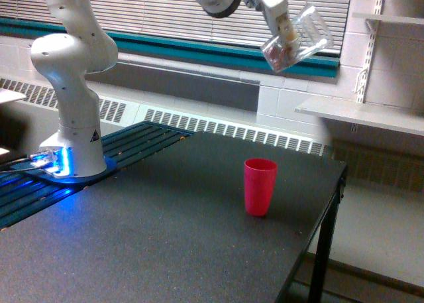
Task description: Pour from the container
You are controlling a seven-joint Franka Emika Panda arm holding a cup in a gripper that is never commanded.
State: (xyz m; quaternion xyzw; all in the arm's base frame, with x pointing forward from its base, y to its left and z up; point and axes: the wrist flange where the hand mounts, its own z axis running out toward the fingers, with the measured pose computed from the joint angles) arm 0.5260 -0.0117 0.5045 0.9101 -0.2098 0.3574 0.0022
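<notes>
White block wall (291, 94), slatted blinds (165, 14), wall shelves (361, 114), dark table (165, 237).

gripper (283, 32) raised high, angled down, clamped on container (298, 39)

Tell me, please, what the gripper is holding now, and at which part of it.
The gripper holds the clear container, tilted, high above the red cup. Its fingers clamp the container's side; the exact spot cannot be told.
</notes>
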